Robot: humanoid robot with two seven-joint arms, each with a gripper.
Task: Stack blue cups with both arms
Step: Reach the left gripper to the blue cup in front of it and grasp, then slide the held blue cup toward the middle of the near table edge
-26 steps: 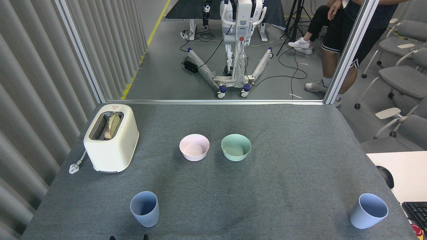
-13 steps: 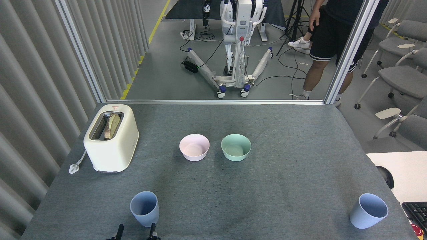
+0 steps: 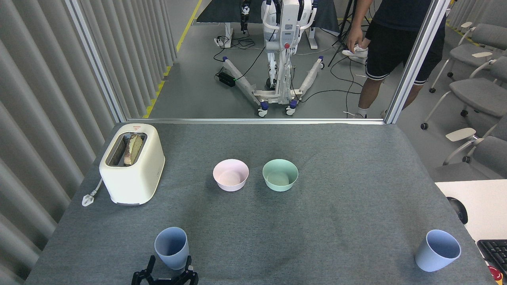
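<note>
Grey felt covers the counter (image 3: 336, 166) before a glass partition; one blue cup (image 3: 171, 247) stands just beyond the left tool (image 3: 166, 273), its fingers spread open around the base.

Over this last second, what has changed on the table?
The left gripper has risen from the bottom edge, open fingers now flanking the base of the near-left blue cup, not gripping. The person behind has shifted. Both cups, including the right blue cup, stayed put.

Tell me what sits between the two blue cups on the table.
Nothing: in the head view only bare grey felt tabletop separates the left pale blue plastic tumbler from the right one.
</note>
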